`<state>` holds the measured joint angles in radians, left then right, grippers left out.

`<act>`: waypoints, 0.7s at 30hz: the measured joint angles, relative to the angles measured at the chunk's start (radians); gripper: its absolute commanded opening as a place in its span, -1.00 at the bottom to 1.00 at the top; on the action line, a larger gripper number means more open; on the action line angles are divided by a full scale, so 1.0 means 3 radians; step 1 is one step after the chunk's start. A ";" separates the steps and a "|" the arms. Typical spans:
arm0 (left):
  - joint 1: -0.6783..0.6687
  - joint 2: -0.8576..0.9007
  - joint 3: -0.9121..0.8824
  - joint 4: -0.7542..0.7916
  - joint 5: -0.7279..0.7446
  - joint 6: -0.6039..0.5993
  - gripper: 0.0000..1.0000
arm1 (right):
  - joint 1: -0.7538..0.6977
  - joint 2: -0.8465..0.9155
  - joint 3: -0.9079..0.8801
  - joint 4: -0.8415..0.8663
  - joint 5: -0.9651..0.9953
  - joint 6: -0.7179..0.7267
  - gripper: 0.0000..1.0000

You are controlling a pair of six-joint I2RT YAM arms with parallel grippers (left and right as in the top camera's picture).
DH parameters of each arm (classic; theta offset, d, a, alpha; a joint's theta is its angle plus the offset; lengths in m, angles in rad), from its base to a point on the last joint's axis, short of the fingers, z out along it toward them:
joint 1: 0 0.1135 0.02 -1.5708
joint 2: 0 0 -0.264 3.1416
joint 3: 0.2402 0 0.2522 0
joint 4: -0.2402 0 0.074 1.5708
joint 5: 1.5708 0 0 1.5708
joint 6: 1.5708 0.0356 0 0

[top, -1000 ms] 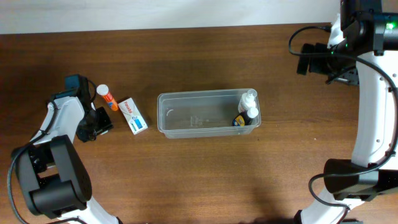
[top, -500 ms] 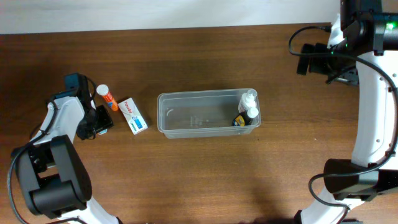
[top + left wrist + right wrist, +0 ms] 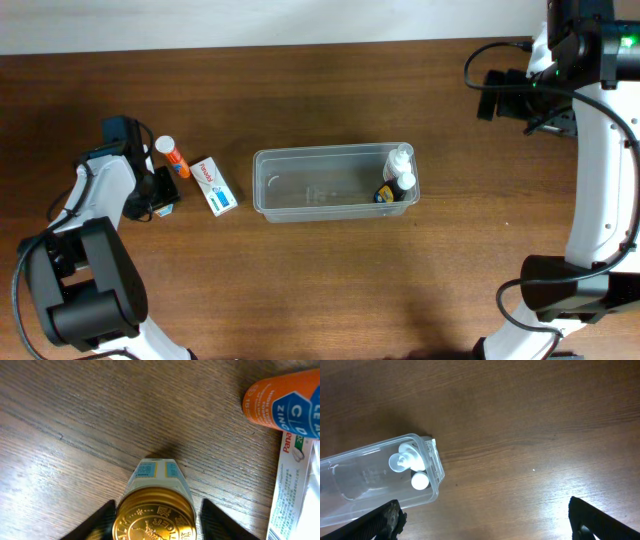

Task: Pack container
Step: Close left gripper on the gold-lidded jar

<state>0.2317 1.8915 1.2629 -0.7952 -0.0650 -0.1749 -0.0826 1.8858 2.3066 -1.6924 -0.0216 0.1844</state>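
The container [image 3: 330, 151], a long clear tub, lies mid-table with two white-capped bottles [image 3: 399, 172] at its right end. The right wrist view shows the container's end [image 3: 434, 460] and those bottles [image 3: 406, 460]. My left gripper [image 3: 160, 194] is at the table's left, closing around a small jar with a gold lid [image 3: 155, 516]. The black fingers [image 3: 102, 521] flank the lid closely. My right gripper [image 3: 490, 525] hangs open and empty, high over bare wood right of the container.
An orange tube [image 3: 172, 155] [image 3: 285, 402] lies just right of the left gripper. A white box with red and blue print [image 3: 214, 185] [image 3: 295, 490] lies between the tube and the container. Cables trail off the right arm [image 3: 600, 130] at the back right.
The left gripper has shifted slightly at the jar, and a bit of the jar's label now shows at its tip. The right arm has not moved.
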 measured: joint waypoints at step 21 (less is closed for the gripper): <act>0.0000 -0.0001 0.0009 -0.0097 0.0005 0.0023 -0.55 | 0.0000 0.0000 0.0000 0.0000 0.0001 0.0001 0.97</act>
<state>0.2317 1.8912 1.2655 -0.8242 -0.0635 -0.1680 -0.0826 1.8858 2.3066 -1.6924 -0.0212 0.1848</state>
